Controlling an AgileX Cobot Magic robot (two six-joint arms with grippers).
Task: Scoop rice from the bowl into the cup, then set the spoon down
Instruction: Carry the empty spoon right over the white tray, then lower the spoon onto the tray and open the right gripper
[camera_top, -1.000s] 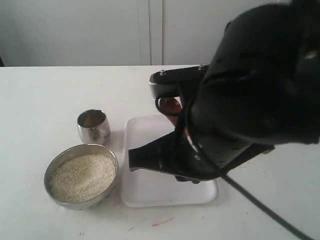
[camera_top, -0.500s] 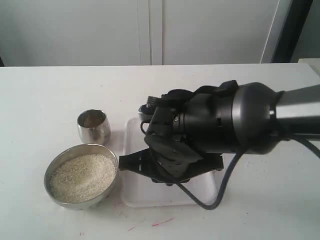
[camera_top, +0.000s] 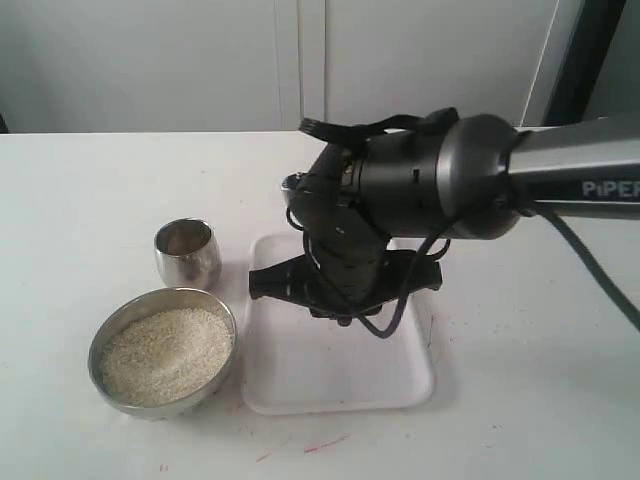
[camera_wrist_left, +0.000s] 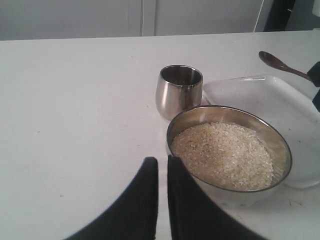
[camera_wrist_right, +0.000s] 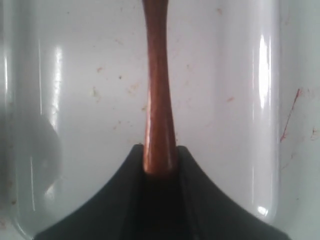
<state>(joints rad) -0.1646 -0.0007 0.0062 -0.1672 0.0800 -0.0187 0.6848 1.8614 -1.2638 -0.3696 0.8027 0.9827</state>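
**SPOON CLAMPED IN R. GRIPPER OVER TRAY; RICE IN BOWL**

1. R. gripper (camera_wrist_right: 160, 165): jaws closed on the handle of the spoon (camera_wrist_right: 157, 90). Handle runs straight out from between the fingers, above the floor of the white tray (camera_wrist_right: 90, 100). Firm hold per right wrist view.
2. Spoon, left wrist view: round end (camera_wrist_left: 268, 57) shows over the tray's far side (camera_wrist_left: 265, 95), handle slanting off toward frame edge. Contact w/ tray: cannot tell.
3. R. arm (camera_top: 450, 190): reaches in over the tray (camera_top: 340, 370) in ext. view, wrist pointing down; it hides the fingers there.
4. L. gripper (camera_wrist_left: 161, 162): fingers all but together, thin slit only, nothing between. Sits well above the surface (camera_top: 100, 190), near the bowl (camera_wrist_left: 175, 135), not touching it.
5. Bowl (camera_top: 96, 345): on the surface, just beside the tray's edge. Rice (camera_top: 165, 355) fills it to a low mound; same in left wrist view (camera_wrist_left: 222, 155).
6. Cup (camera_top: 187, 255): upright, just beside the bowl on its far side, close to a tray corner. Contents: cannot tell (camera_wrist_left: 177, 95).
7. Tray floor: scattered specks & reddish marks.
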